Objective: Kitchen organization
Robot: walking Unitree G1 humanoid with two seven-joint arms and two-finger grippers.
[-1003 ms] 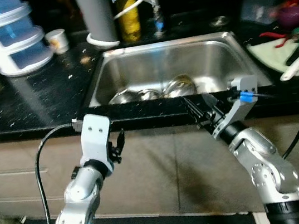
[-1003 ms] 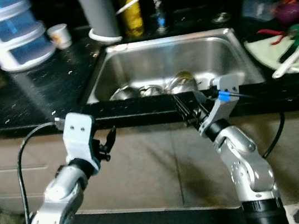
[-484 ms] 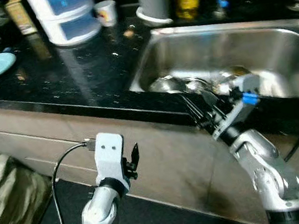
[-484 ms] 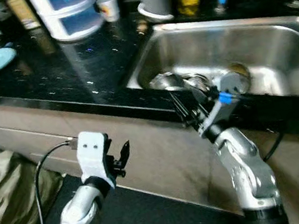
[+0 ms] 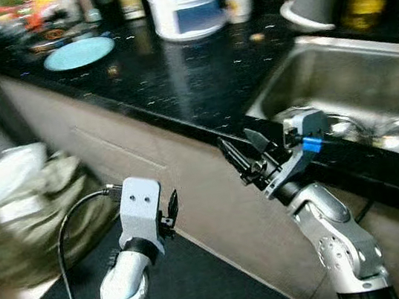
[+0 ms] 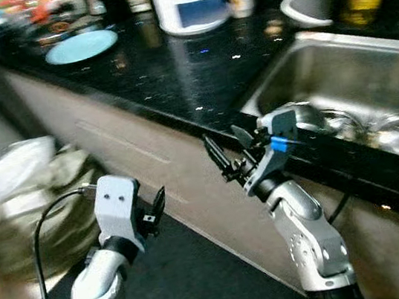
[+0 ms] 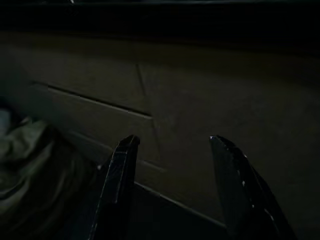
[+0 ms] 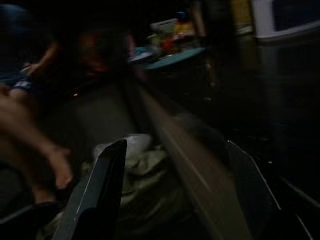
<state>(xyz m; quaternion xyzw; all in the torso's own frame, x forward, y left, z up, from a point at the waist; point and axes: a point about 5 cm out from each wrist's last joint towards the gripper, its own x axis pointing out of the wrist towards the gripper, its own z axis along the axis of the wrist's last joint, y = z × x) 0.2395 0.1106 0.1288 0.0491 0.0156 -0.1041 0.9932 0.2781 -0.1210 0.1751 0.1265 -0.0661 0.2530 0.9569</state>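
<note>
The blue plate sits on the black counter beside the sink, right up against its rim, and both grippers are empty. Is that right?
Not quite. The blue plate is on the black counter, but far from the sink, toward the counter's far left end, past the white drawer unit. The left eye view shows this. Both the left gripper and right gripper are indeed empty.

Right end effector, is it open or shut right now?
Open. The right end effector holds nothing; its two black fingers stand wide apart, the counter edge showing between them.

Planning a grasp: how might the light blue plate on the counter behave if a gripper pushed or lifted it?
The light blue plate lies flat on the glossy black counter, so it would probably slide, not tip. Its low rim looks hard to pinch. It may be breakable.
</note>
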